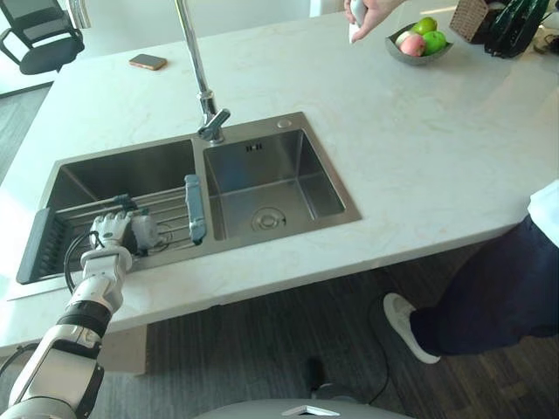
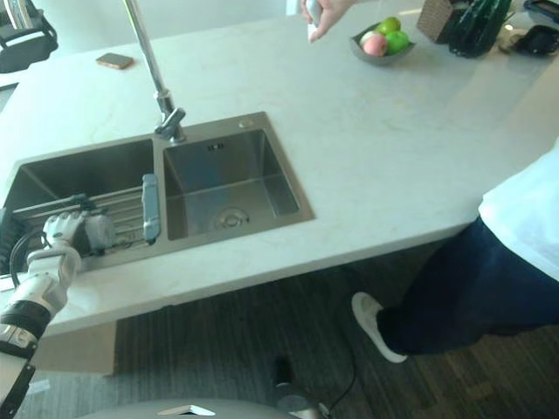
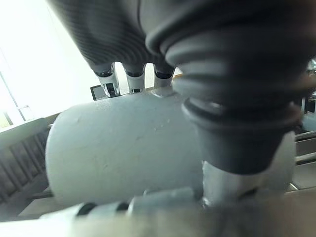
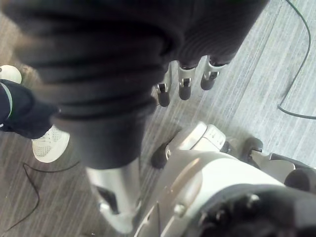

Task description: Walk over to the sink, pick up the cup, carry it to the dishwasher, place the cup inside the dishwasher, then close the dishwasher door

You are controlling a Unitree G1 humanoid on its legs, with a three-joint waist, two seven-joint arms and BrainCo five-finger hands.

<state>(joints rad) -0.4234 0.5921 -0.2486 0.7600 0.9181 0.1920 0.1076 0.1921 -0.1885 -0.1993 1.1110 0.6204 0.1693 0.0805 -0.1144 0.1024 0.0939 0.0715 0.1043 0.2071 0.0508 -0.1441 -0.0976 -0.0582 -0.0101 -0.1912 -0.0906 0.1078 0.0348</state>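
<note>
A pale grey cup lies on its side on the roll-up rack over the left basin of the steel sink. My left hand reaches in from the counter's front edge and sits against the cup. In the left wrist view the cup is close up, with the fingers curled over its far side and the thumb across its near side. My right hand hangs above the wooden floor, fingers relaxed and holding nothing.
A tall faucet rises behind the divider between the basins. On the counter are a phone and a fruit bowl. A person's hand is at the far edge; a person's leg and shoe stand at the right.
</note>
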